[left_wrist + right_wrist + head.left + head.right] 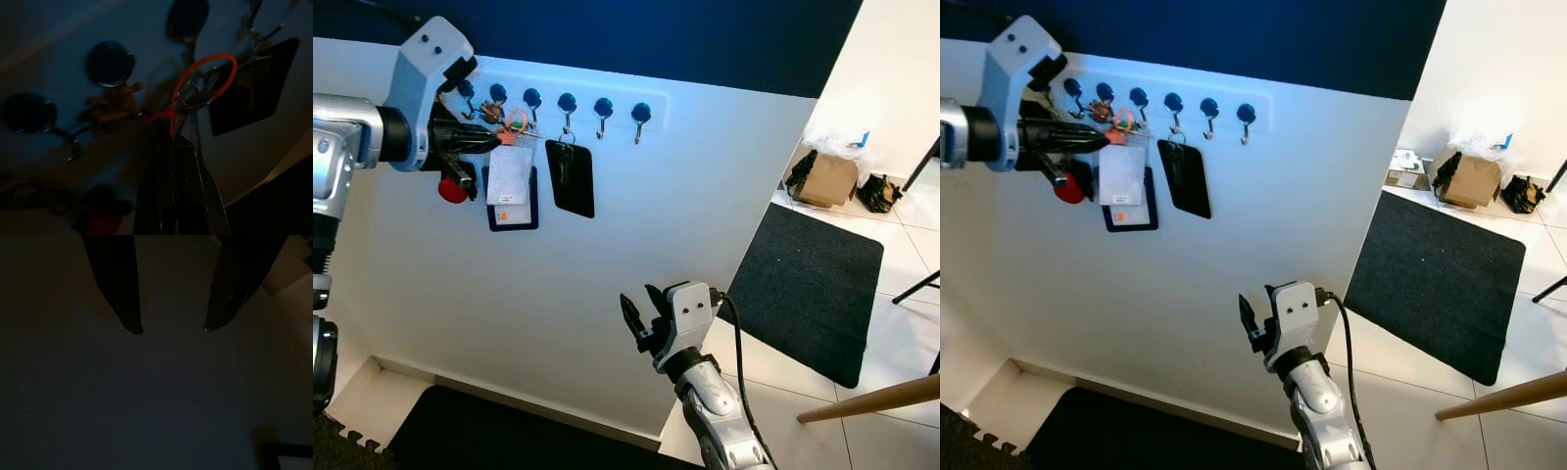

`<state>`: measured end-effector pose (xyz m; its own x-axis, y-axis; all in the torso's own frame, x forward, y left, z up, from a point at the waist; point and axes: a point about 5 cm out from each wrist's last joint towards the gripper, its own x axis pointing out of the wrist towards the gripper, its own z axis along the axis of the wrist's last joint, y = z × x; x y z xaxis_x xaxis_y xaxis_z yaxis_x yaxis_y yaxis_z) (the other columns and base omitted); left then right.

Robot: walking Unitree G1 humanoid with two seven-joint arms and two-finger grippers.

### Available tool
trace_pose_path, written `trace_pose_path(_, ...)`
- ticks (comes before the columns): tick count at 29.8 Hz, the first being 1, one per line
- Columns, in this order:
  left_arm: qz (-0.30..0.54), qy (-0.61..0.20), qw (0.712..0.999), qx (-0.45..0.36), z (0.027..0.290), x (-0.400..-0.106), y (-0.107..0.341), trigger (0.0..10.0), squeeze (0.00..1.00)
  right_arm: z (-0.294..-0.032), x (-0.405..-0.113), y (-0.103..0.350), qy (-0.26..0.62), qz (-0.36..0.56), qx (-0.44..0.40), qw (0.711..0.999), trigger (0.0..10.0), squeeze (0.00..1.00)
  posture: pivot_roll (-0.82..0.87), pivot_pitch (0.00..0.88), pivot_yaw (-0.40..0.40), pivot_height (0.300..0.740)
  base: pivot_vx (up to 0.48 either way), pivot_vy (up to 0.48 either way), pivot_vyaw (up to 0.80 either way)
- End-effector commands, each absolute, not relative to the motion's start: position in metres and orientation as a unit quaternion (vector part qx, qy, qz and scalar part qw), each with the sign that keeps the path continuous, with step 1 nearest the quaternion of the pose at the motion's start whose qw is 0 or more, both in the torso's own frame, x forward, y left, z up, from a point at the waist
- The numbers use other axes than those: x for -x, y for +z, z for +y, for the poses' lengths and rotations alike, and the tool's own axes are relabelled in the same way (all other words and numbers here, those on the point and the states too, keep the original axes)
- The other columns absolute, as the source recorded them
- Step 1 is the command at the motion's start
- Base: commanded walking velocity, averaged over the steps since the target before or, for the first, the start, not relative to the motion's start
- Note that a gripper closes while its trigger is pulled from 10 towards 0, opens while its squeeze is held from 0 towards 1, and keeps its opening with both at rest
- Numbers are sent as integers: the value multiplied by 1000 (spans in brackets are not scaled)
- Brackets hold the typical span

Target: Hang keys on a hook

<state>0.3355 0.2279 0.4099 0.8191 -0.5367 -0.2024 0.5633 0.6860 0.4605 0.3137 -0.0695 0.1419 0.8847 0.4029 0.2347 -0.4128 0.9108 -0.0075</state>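
Observation:
A white rail (607, 90) on the wall carries several black-knobbed hooks (567, 101). My left gripper (499, 141) is raised to it and shut on an orange loop (516, 121) that carries a key ring (188, 93) and a white card (508, 174). The loop sits just below the third hook (531, 97); I cannot tell whether it is caught on it. Brownish keys (115, 103) hang by the second hook. My right gripper (641, 318) is open, low in front of the wall, holding nothing.
A black tag (571, 176) hangs from the fourth hook. A blue-edged card holder (514, 217) and a red knob (453, 190) are under the left hooks. On the tiled floor lie a dark mat (813, 284), a cardboard box (824, 179) and a wooden pole (871, 399).

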Motion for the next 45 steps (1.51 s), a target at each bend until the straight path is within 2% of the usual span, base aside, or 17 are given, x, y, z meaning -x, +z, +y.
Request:
trace_pose_path(1,14,-316,911,-266,215,-335,413,10000,0,-70,-312,137,209,-110,-18,972,10000,0,258,193,-1,740,0,0,0)
trace_pose_path(10,9,-306,912,-274,208,-340,410,10000,0,-69,-313,138,213,-112,-18,971,10000,0,259,188,-10,740,0,0,0)
trace_pose_path(21,38,-314,894,-317,203,-340,397,10000,0,-69,-312,137,212,-111,-18,971,10000,0,257,188,-3,740,0,0,0)
trace_pose_path(30,13,-331,889,-317,193,-334,413,10000,0,-69,-311,136,211,-109,-18,971,10000,0,258,192,2,740,0,0,0)
trace_pose_path(36,-1,-316,895,-315,197,-331,422,10000,0,-70,-311,136,209,-108,-19,972,10000,0,260,194,2,740,0,0,0)
trace_pose_path(45,-9,-295,906,-304,216,-318,424,10000,0,-70,-311,136,210,-107,-18,972,10000,0,261,198,-6,740,0,0,0)
